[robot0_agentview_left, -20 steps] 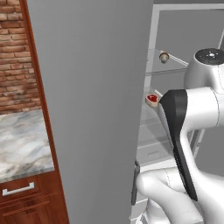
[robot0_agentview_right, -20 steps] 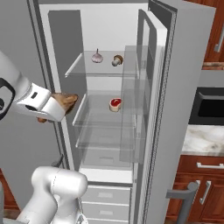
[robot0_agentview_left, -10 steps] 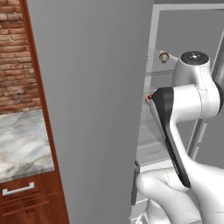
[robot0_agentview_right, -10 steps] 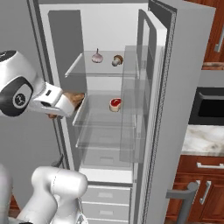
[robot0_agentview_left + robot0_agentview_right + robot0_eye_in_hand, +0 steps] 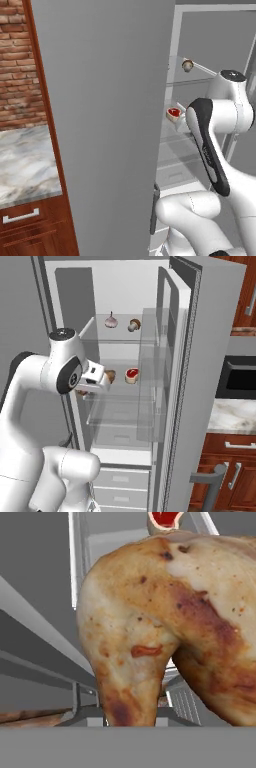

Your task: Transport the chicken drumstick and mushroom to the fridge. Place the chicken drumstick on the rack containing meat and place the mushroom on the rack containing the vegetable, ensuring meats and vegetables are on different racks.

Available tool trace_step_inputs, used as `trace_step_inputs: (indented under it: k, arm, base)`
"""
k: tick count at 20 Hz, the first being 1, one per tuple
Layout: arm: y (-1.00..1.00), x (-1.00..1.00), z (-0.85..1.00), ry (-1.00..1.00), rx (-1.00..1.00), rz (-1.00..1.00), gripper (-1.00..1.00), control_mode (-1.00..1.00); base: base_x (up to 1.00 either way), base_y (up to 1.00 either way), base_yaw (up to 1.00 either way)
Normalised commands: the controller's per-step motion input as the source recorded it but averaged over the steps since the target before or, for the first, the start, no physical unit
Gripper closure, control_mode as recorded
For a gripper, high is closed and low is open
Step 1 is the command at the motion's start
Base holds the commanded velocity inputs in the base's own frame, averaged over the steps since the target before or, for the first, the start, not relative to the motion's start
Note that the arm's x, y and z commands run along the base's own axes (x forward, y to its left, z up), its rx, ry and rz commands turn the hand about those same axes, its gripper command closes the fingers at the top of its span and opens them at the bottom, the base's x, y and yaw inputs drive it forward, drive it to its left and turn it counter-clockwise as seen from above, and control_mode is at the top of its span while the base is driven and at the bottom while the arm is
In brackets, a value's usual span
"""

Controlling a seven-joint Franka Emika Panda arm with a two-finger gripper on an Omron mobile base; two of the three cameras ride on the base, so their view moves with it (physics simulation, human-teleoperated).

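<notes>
The golden-brown chicken drumstick (image 5: 109,376) hangs at the front left of the fridge's middle rack (image 5: 122,395), with my gripper (image 5: 102,379) shut on it. Up close in the hand view my fingertips show on both sides of the drumstick's thin end. The red meat (image 5: 132,374) lies on that same rack, just right of the drumstick, and shows again as the meat (image 5: 173,113) (image 5: 164,518). The mushroom (image 5: 134,324) (image 5: 187,65) sits on the top rack (image 5: 120,340) beside a garlic bulb (image 5: 111,320). The fridge (image 5: 125,286) stands open.
The open fridge door (image 5: 175,406) with clear door bins stands close on the right; the fridge's grey left side (image 5: 100,125) fills the left base view. White drawers (image 5: 120,478) lie below the racks. A marble counter (image 5: 25,165) and brick wall are at left.
My arm has swung toward the fridge, carrying the drumstick from outside the left wall to the front of the middle rack, close to the red meat.
</notes>
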Motion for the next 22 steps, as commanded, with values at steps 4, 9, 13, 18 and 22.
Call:
trace_step_inputs:
  k: [4,9,13,18,22]
  arm:
    - [-0.17,0.58,-0.20,0.02,0.08,0.21,1.00,-1.00]
    - [0.00,0.56,-0.14,0.01,0.00,0.13,1.00,-1.00]
    - [0.00,0.62,-0.23,0.07,0.00,0.06,1.00,-1.00]
    - [0.00,0.61,-0.35,0.06,0.00,0.06,1.00,-1.00]
    - [-0.06,0.58,-0.38,0.04,0.00,0.06,1.00,-1.00]
  base:
    - [0.00,0.00,0.00]
    - [0.00,0.00,0.00]
    - [0.00,0.00,0.00]
    - [0.00,0.00,0.00]
    - [0.00,0.00,0.00]
